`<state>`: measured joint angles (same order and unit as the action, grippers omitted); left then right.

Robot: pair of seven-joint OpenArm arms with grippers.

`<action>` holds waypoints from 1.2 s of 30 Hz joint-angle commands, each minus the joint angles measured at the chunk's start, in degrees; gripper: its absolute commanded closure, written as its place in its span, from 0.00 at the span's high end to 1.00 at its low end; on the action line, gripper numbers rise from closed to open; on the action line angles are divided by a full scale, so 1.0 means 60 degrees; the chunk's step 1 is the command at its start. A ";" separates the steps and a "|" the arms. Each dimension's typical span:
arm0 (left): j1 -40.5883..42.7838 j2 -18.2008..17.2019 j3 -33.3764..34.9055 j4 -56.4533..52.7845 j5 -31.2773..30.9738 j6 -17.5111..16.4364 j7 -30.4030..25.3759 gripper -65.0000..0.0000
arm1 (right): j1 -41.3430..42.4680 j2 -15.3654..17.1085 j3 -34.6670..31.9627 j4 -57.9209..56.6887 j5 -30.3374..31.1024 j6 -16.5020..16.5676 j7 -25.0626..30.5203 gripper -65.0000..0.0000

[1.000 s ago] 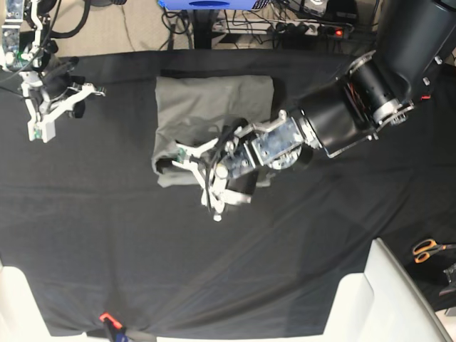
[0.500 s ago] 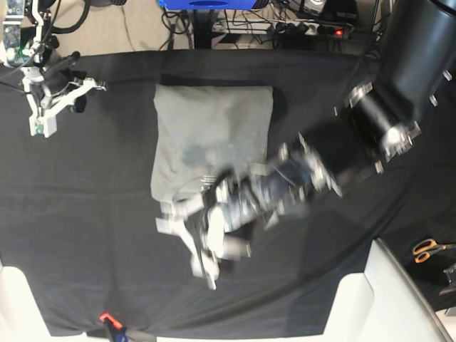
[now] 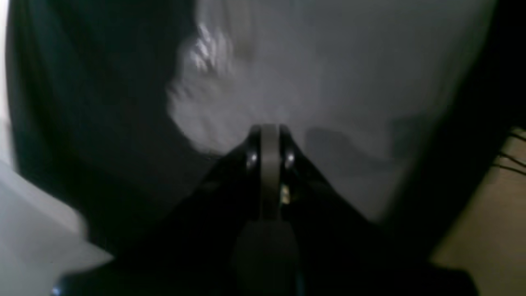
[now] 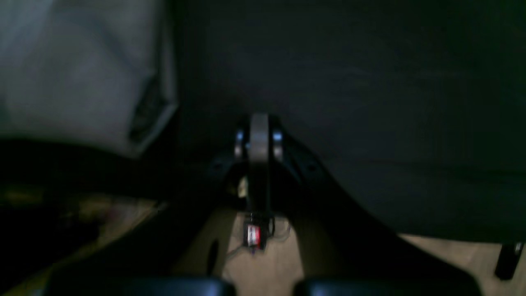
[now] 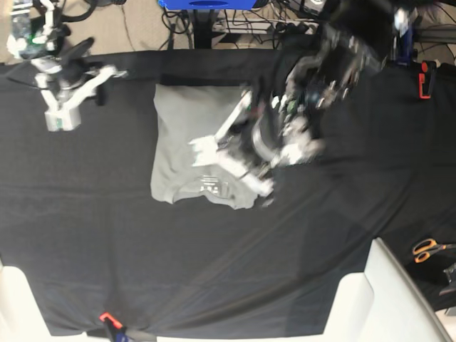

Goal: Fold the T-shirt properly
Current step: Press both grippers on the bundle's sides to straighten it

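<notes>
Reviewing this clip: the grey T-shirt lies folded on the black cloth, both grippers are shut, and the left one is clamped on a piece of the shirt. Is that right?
Not quite. The left gripper is shut, but on nothing: the left wrist view shows its jaws pressed together with no fabric between them, above the T-shirt. The rest holds: the shirt lies folded on the black cloth, and the right gripper is shut too.
</notes>
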<state>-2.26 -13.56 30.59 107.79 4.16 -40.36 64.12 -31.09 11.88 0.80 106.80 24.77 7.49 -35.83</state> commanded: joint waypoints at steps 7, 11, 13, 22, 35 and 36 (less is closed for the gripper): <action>0.2216 0.0011 -0.1545 0.0167 -0.0013 0.0060 -0.2547 0.00 | 0.0779 0.0504 -0.2294 0.0185 0.0083 0.0415 0.0544 0.00; 0.2480 0.0026 -0.1193 0.0079 -0.0086 0.0060 -0.2694 0.00 | 0.1292 0.0489 -0.3217 0.0082 0.0083 0.0415 0.0485 0.00; 0.2480 0.0026 -0.1223 -0.0052 -0.0086 0.0060 -0.2694 0.00 | 0.1614 0.0474 -0.3496 -0.0138 0.0113 0.0415 0.0529 0.00; 0.2362 -0.0003 -0.1267 -0.0082 -0.0013 0.0060 -0.2694 0.00 | 0.2405 -0.0024 -0.3642 -0.1412 0.0142 0.0489 0.0544 0.00; 0.1747 -0.0018 -0.1237 -0.0932 0.0002 0.0060 -0.2694 0.00 | 0.2786 -0.0244 -0.3921 -0.2160 0.0157 0.0503 0.0529 0.00; 0.1747 -0.0018 -0.1223 -0.1078 0.0017 0.0060 -0.2694 0.00 | 0.2772 -0.0244 -0.3921 -0.2321 0.0157 0.0503 0.0558 0.00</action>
<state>8.69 -13.56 23.33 100.55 4.51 -40.32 48.62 -14.66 10.09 -22.87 92.20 25.39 10.26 -33.08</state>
